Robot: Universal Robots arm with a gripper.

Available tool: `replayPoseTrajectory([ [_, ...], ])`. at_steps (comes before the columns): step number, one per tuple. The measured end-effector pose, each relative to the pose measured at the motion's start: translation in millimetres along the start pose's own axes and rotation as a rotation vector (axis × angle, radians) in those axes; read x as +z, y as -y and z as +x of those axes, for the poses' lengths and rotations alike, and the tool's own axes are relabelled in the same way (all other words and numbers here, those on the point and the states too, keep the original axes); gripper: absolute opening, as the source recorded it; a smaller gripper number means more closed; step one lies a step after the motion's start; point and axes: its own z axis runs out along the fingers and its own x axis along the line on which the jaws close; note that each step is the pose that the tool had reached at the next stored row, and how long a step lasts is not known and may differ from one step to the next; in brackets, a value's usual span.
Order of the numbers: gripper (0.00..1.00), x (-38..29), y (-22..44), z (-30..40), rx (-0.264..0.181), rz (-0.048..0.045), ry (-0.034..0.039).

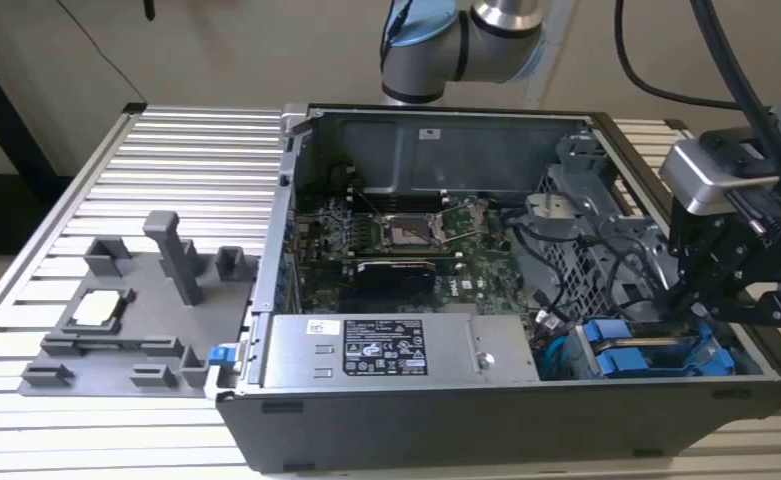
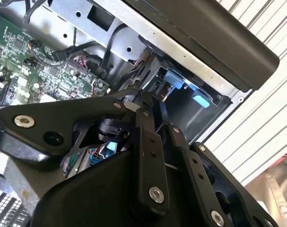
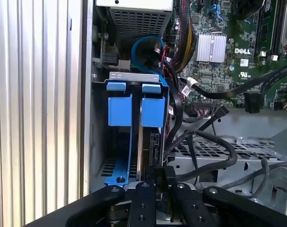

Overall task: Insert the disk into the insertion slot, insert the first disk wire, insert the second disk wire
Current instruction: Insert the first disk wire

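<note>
Nearest, the front wall of an open computer case (image 1: pixel 497 430), a silver power-supply box (image 1: pixel 390 350) just behind. At the exterior view's right the gripper (image 1: pixel 693 318) reaches down to the disk (image 3: pixel 152 112), which stands in the insertion slot (image 3: pixel 137 146) beside another blue carrier (image 3: pixel 119 111). The gripper is clamped on something. Plugging in a disk wire seems the step in hand; it calls for a straight push, clear of the black cables (image 3: pixel 214 142). Beyond lies the motherboard (image 1: pixel 404 240).
</note>
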Motion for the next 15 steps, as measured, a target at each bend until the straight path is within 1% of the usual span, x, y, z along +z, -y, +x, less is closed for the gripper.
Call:
replayPoseTrajectory([
  [7,0.19,3.7,2.1,1.4,0.002,0.0001,-0.0002],
  [15,0.19,7.8,2.3,1.6,0.024,0.0011,-0.0011],
])
